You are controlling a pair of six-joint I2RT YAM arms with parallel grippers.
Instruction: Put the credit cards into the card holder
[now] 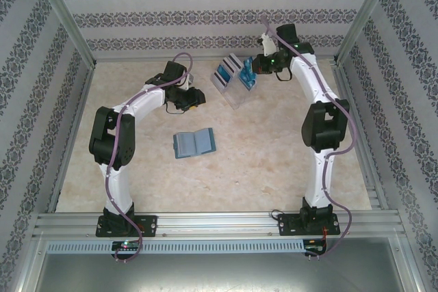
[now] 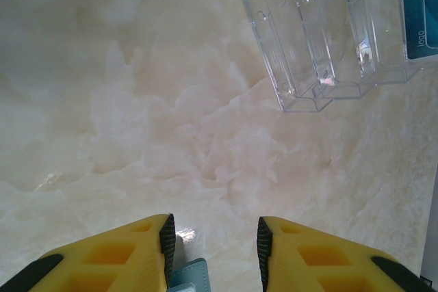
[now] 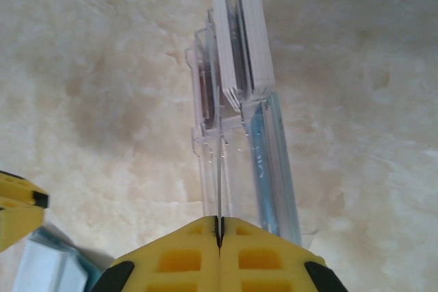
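The right claw (image 3: 219, 222) was clenched on one credit card (image 3: 219, 176), held edge-up, evidently to slip it free of the clear rack (image 3: 280, 189) just ahead. The card holder (image 1: 194, 143) lay open well aside, ready; the left claw (image 2: 213, 227) hung with jaws apart.

Top view looks down from behind; both wrist views closely share the clear stand (image 2: 321, 39).

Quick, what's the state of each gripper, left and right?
Left gripper: open, fingers apart.
Right gripper: shut on a card, held edge-on.
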